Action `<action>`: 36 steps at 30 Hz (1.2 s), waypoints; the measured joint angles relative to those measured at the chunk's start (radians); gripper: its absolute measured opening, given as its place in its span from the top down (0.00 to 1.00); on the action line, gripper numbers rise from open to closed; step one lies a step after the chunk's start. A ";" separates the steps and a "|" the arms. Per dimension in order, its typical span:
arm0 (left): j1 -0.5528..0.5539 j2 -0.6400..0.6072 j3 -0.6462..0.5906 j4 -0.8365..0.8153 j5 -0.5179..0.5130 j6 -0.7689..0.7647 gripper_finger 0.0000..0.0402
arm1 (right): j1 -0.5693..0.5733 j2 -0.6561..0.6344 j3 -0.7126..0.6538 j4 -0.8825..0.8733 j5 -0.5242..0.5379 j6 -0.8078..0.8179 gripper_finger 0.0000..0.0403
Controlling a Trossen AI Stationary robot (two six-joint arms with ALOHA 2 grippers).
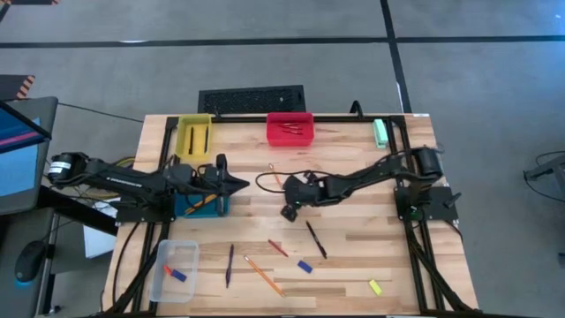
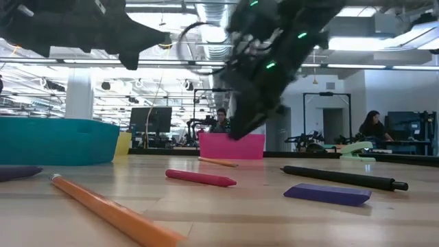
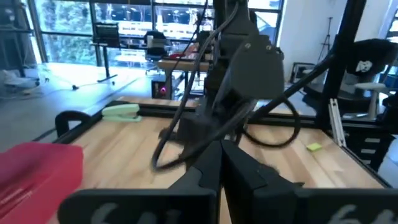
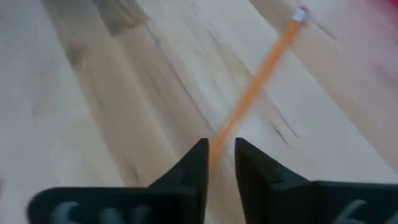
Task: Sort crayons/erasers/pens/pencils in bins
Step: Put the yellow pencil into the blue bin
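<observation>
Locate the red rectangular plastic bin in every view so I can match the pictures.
High view: the red rectangular plastic bin sits at the table's far edge, near the middle.
Low view: in the background, mid-picture.
Left wrist view: close by, partly cut off at the picture's edge.
Right wrist view: not clearly in it.
Shared landmark: the pale green block along the same far edge; it also shows in the low and left wrist views.

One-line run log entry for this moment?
right claw: open, over orange pencil | left claw: shut, above teal bin
</observation>
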 joint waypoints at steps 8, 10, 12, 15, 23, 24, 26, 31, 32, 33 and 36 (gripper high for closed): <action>0.002 -0.007 -0.025 0.001 -0.064 0.021 1.00 | -0.068 0.150 0.151 -0.125 -0.004 -0.001 0.61; 0.002 -0.007 -0.024 0.001 -0.058 0.021 1.00 | -0.072 0.179 0.179 -0.122 -0.004 -0.005 0.59; 0.003 -0.011 -0.024 -0.006 -0.057 0.021 1.00 | -0.072 0.191 0.189 -0.150 -0.021 -0.002 0.59; 0.005 -0.012 -0.023 -0.021 -0.057 0.019 1.00 | -0.076 0.202 0.204 -0.155 -0.035 0.001 0.61; 0.004 -0.005 -0.023 -0.025 -0.055 0.009 1.00 | -0.078 0.203 0.204 -0.174 -0.047 0.015 0.71; 0.004 -0.005 -0.023 -0.023 -0.054 0.004 1.00 | -0.078 0.204 0.204 -0.184 -0.047 0.015 0.73; 0.005 -0.005 -0.023 -0.022 -0.052 -0.006 1.00 | -0.078 0.218 0.207 -0.201 -0.044 0.015 0.76; 0.005 -0.005 -0.023 -0.024 -0.052 -0.022 1.00 | -0.084 0.225 0.207 -0.251 -0.045 0.012 0.83; 0.005 -0.005 -0.023 -0.024 -0.052 -0.032 1.00 | -0.084 0.225 0.207 -0.254 -0.045 0.006 0.85; 0.005 -0.005 -0.023 -0.024 -0.052 -0.042 1.00 | -0.084 0.225 0.207 -0.256 -0.045 -0.006 0.86; 0.005 -0.005 -0.023 -0.024 -0.052 -0.064 1.00 | -0.085 0.226 0.207 -0.263 -0.045 -0.029 0.88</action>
